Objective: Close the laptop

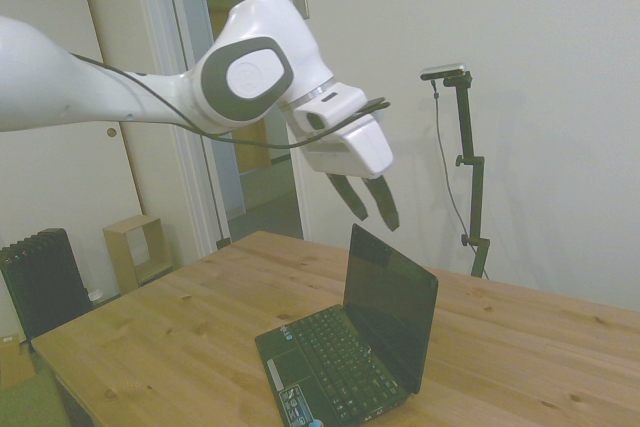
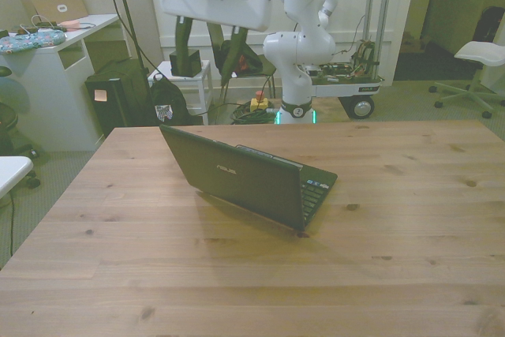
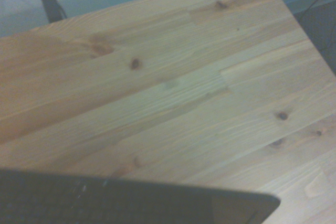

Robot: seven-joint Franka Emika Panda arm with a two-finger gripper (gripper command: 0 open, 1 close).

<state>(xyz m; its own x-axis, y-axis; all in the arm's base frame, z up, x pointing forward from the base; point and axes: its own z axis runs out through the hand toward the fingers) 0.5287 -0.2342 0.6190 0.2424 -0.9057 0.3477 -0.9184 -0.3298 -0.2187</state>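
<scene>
Laptop (image 1: 350, 347) nearest my side camera, lower centre of frame, sitting on desk (image 1: 170, 337), lid open past upright, dark screen facing keyboard. Front view: lid back (image 2: 237, 173) shows centre frame. My gripper (image 1: 368, 205) hangs just above lid's top edge, not touching; jaws wide open, holding nothing. Wrist view: blurred lid edge (image 3: 131, 203) over bare wood.

Plain pale walls (image 1: 520, 27) fill the upper right of the side view, with a doorway (image 1: 235, 97) at upper left. A dark radiator (image 1: 42, 282) and a small wooden box shelf (image 1: 135, 252) stand at lower left. In the front view, a white desk (image 2: 55, 76) sits at upper left and a white office chair (image 2: 477, 69) at far right.
</scene>
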